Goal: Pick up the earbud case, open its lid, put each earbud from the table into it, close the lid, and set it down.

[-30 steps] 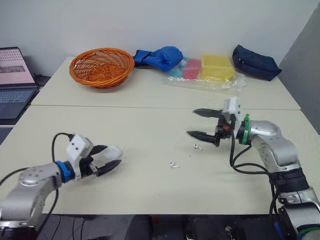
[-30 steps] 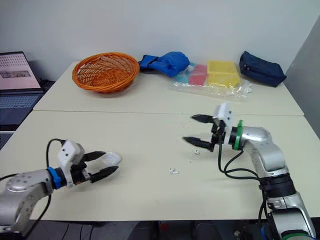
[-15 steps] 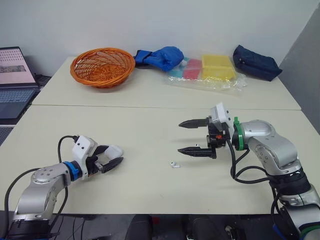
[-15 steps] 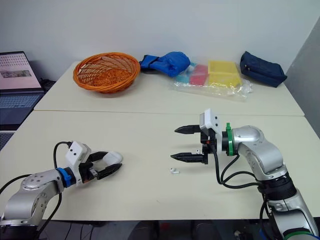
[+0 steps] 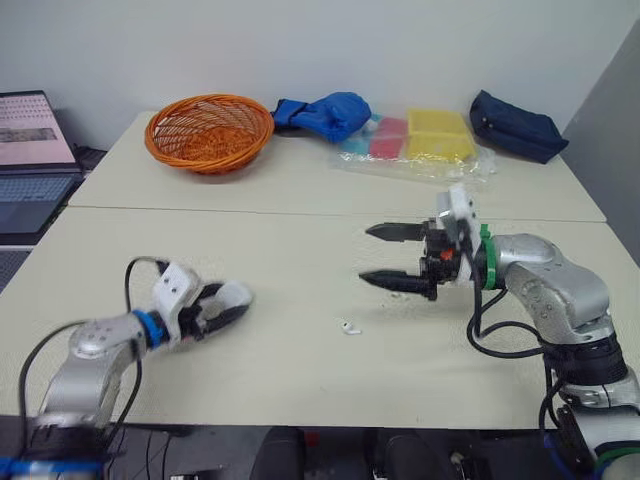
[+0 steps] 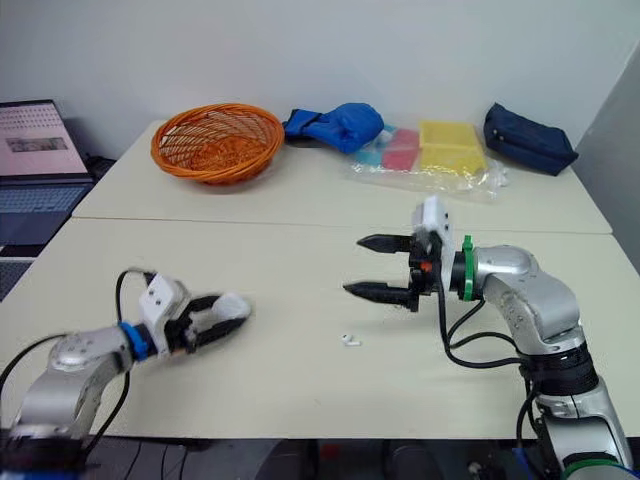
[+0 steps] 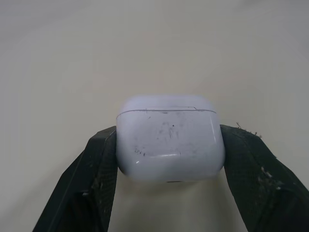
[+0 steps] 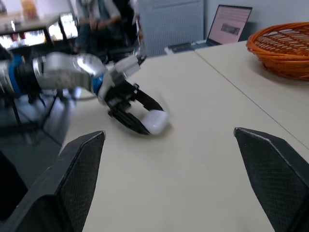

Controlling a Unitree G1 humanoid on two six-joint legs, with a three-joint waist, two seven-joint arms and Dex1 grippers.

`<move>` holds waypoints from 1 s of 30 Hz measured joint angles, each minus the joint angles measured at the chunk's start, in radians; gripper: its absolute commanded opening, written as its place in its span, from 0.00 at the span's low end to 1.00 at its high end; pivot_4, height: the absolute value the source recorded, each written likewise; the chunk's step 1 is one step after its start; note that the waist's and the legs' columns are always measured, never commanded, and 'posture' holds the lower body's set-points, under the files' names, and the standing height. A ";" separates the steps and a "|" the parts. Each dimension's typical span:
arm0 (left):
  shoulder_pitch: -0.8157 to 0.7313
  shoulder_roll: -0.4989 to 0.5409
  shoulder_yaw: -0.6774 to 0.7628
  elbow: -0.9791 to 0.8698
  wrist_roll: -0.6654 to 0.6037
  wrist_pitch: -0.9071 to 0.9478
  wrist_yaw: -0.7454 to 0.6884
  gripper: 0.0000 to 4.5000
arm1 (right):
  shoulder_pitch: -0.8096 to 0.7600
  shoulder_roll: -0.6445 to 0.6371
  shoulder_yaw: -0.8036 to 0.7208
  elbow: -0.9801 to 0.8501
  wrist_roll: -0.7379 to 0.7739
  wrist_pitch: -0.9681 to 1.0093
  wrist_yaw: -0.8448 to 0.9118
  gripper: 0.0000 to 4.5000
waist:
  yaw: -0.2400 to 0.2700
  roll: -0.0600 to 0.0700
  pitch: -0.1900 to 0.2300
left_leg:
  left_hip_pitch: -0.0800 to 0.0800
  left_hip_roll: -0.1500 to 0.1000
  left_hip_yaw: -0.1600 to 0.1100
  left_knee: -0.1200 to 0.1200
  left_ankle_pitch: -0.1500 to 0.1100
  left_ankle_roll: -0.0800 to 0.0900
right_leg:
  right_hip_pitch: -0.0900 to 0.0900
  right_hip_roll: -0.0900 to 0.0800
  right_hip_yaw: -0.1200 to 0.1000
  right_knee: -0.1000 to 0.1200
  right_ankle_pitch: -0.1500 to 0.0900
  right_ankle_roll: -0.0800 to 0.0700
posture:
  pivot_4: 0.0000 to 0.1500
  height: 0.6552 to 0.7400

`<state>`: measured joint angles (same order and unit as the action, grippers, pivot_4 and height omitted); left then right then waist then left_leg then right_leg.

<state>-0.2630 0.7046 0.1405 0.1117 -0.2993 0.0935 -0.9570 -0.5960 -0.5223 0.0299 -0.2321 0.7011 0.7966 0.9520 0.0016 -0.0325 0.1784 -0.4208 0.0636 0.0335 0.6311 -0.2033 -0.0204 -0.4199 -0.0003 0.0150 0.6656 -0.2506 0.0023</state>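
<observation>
**Case gripped at the left, two earbuds lying loose**

Two cream slabs meet edge to edge to make the tabletop [image 5: 300,250]. One open laptop [image 5: 35,150] sits beyond its left edge. Along the far edge, starting at the far-left corner, lie one orange wicker basket [image 5: 209,132], one blue fabric bundle [image 5: 325,114], a pink box [image 5: 388,135] and a yellow box [image 5: 437,133] on clear plastic, and one navy pouch [image 5: 517,125] at the far-right corner.

The right pincer [image 5: 366,254] hangs over the nearer slab, right of its middle. Its two black fingers are spread wide with nothing between them, and they point toward the left edge.

The left pincer [image 5: 225,305] is low toward the near-left corner, its two fingers clamped on the sides of the one white earbud case [image 7: 170,137]. The lid is shut. Whether the case touches the surface cannot be told.

One white earbud [image 5: 347,327] lies between the two pincers, toward the near edge, apart from both; another is partly hidden under the right pincer.
</observation>
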 measured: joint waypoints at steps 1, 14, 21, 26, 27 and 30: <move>-0.067 -0.007 -0.004 0.008 0.008 -0.060 -0.012 0.62 | -0.016 0.002 0.000 -0.003 0.015 0.040 -0.025 1.00 | 0.002 -0.001 0.000 | 0.000 0.000 0.001 0.000 0.000 0.000 | 0.000 0.000 0.000 0.000 0.001 0.000 | 1.00 1.00; -0.583 -0.155 -0.262 0.471 0.235 -1.031 -0.123 0.62 | -0.203 0.092 -0.012 0.119 0.040 0.282 -0.212 1.00 | -0.006 0.000 -0.001 | -0.005 0.001 0.005 -0.001 0.000 0.001 | -0.004 0.008 0.003 -0.001 0.003 0.003 | 1.00 1.00; -0.652 -0.180 -0.304 0.573 0.231 -1.206 -0.125 0.62 | -0.203 0.161 -0.012 0.112 0.066 0.329 -0.283 1.00 | -0.006 0.000 -0.001 | -0.008 0.000 0.004 0.001 0.000 0.001 | -0.006 0.008 0.002 -0.001 0.003 0.004 | 1.00 1.00; -0.654 -0.190 -0.312 0.631 0.231 -1.223 -0.118 0.62 | -0.210 0.204 -0.027 0.117 0.067 0.331 -0.346 1.00 | -0.006 0.000 -0.001 | -0.008 0.000 0.002 0.002 0.000 0.001 | -0.006 0.009 0.001 0.000 0.003 0.004 | 1.00 1.00; -0.654 -0.190 -0.312 0.634 0.231 -1.232 -0.118 0.62 | -0.210 0.208 -0.034 0.119 0.067 0.334 -0.353 1.00 | -0.006 0.000 -0.001 | -0.008 0.000 0.002 0.003 0.000 0.001 | -0.006 0.009 0.001 0.000 0.003 0.004 | 1.00 1.00; -0.656 -0.190 -0.312 0.640 0.230 -1.254 -0.118 0.62 | -0.210 0.215 -0.051 0.119 0.070 0.348 -0.368 0.96 | -0.006 0.000 -0.001 | -0.008 0.000 0.002 0.003 0.000 0.001 | -0.006 0.009 0.001 0.000 0.003 0.004 | 1.00 1.00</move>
<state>-0.9192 0.5148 -0.1715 0.7514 -0.0691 -1.1603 -1.0746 -0.8057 -0.3070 -0.0208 -0.1127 0.7707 1.1450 0.5836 -0.0044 -0.0328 0.1771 -0.4290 0.0640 0.0357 0.6343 -0.2033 -0.0196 -0.4255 0.0083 0.0165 0.6658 -0.2473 0.0059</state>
